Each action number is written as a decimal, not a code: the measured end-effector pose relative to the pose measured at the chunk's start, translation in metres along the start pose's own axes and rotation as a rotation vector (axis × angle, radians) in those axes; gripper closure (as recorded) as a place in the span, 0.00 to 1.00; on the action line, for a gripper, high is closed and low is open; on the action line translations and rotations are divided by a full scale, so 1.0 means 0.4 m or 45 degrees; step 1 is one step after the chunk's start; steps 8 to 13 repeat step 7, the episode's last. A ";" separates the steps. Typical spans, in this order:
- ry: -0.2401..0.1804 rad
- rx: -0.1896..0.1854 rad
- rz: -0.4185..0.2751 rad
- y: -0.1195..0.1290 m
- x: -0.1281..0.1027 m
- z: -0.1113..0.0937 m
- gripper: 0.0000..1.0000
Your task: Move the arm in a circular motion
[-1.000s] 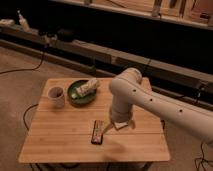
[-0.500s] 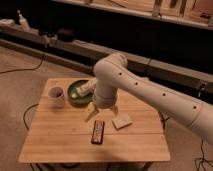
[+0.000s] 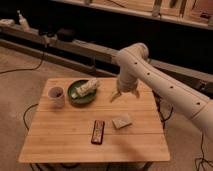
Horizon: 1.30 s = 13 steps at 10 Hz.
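The arm [image 3: 165, 85] is thick, cream-white and dotted. It reaches in from the lower right, bends at a rounded elbow [image 3: 132, 54] and points down. At its end the small gripper [image 3: 124, 95] hangs well above the back of the wooden table [image 3: 60, 145], to the right of the green bowl [image 3: 75, 99]. It holds nothing that I can see.
The green bowl holds a pale wrapped item [image 3: 86, 88]. A white mug [image 3: 56, 96] stands at the table's left. A dark flat bar [image 3: 98, 132] and a small beige packet [image 3: 122, 121] lie near the middle. A long dark bench [image 3: 75, 42] and cables run behind.
The arm has swung from the table's front centre to the back right. The elbow rose and moved right. The things on the table stayed put.
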 end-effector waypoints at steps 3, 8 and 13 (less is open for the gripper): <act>-0.061 -0.059 0.199 0.107 -0.079 0.040 0.20; -0.197 -0.098 0.386 0.113 -0.274 0.077 0.20; -0.197 -0.098 0.386 0.113 -0.274 0.077 0.20</act>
